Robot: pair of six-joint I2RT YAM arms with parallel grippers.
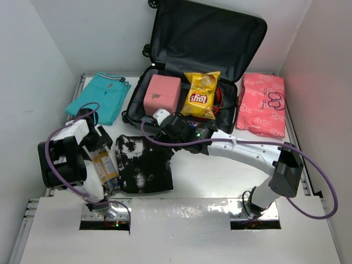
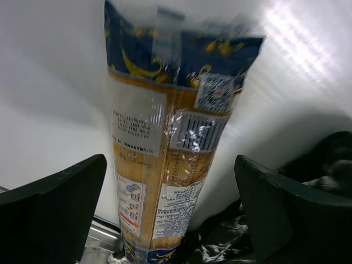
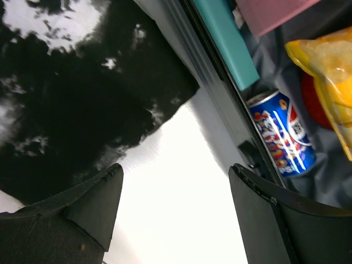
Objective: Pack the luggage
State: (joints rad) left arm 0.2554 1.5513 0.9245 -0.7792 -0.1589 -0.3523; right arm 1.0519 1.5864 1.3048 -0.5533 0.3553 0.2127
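Luggage (image 1: 203,38) open just beyond right hand (image 3: 176,170), spread wide, empty, left hand (image 2: 170,162) spread around pasta packet (image 2: 168,126)

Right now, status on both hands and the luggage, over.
Left hand open, astride pasta packet. Right hand open, empty, beside luggage. Luggage open, part-filled. Black-and-white cloth on table before it.
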